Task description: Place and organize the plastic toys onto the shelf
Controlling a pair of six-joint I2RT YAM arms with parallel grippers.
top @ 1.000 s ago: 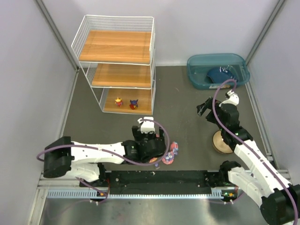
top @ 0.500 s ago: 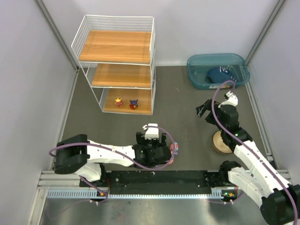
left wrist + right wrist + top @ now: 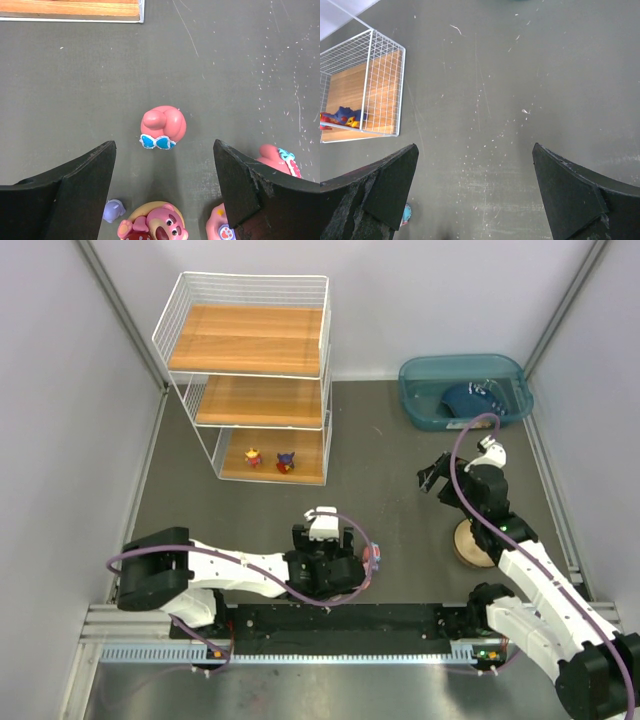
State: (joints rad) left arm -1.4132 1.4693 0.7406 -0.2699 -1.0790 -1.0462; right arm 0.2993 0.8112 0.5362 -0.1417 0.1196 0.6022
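Several plastic toys lie on the dark mat by the near edge. In the left wrist view a pink toy with a blue bow (image 3: 162,126) lies just beyond my fingertips. A pink bear on a tan base (image 3: 152,229) and a tiny purple bit (image 3: 114,210) sit between the jaws. More pink toys (image 3: 280,159) lie beside the right finger. My left gripper (image 3: 165,156) (image 3: 335,562) hangs open low over them, touching none. The shelf (image 3: 250,370) holds two small figurines (image 3: 268,459) on its bottom board. My right gripper (image 3: 435,472) (image 3: 475,147) is open and empty over bare mat.
A teal bin (image 3: 415,405) at the back right holds a dark blue item (image 3: 470,398). A tan round bowl (image 3: 468,546) sits under the right arm. The shelf's wire corner (image 3: 370,90) shows at the left of the right wrist view.
My left gripper has moved slightly toward the near edge, down over the toy cluster, and its jaws have narrowed a little. The right arm has barely moved.
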